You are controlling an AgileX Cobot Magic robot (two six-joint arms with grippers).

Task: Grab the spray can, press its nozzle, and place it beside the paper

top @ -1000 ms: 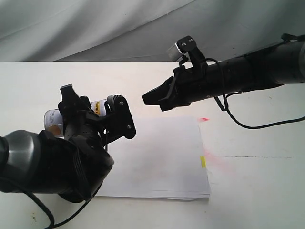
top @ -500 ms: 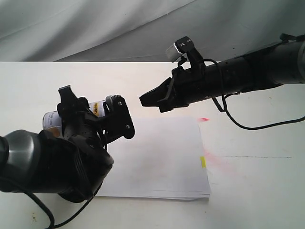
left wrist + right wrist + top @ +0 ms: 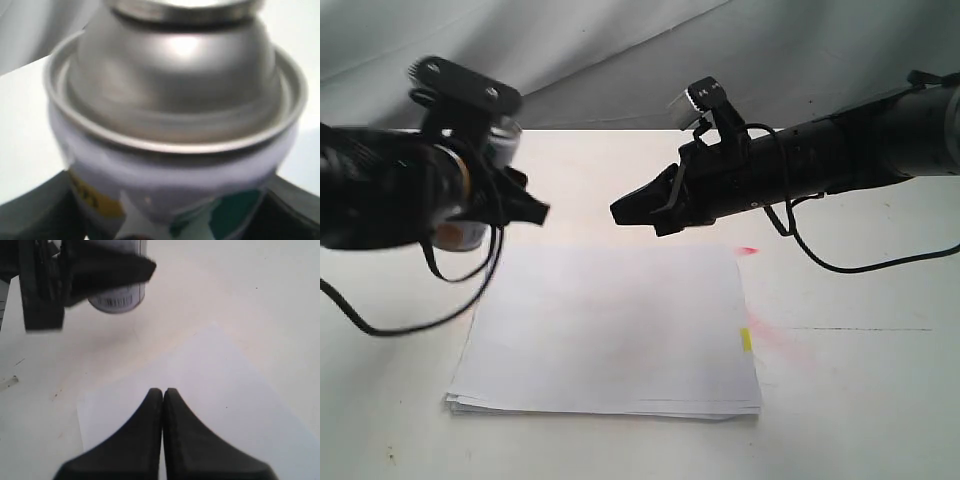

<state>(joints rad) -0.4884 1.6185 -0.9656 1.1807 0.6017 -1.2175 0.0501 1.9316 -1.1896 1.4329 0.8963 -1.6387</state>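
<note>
The spray can (image 3: pixel 460 234) is clamped in my left gripper (image 3: pixel 498 188), which is shut on its labelled body, beyond the far left corner of the paper (image 3: pixel 610 330). In the left wrist view the spray can (image 3: pixel 180 100) fills the frame with its silver dome and white label, and dark fingers (image 3: pixel 30 212) flank it. The nozzle is out of view. My right gripper (image 3: pixel 618 212) hovers shut and empty over the paper's far edge, pointing at the can. In the right wrist view its tips (image 3: pixel 163 391) meet above the paper (image 3: pixel 225 390), with the can's base (image 3: pixel 119 299) beyond them.
The paper has a small yellow mark (image 3: pixel 745 340) at its right edge, and a pink stain (image 3: pixel 750 250) lies on the white table (image 3: pixel 860 400) past that corner. A grey cloth backdrop (image 3: pixel 620 60) hangs behind the table. A black cable (image 3: pixel 840 262) trails from the right arm.
My left arm has swung the can away from over the paper's left side to a spot beyond its far left corner. The right gripper crept slightly left, staying shut.
</note>
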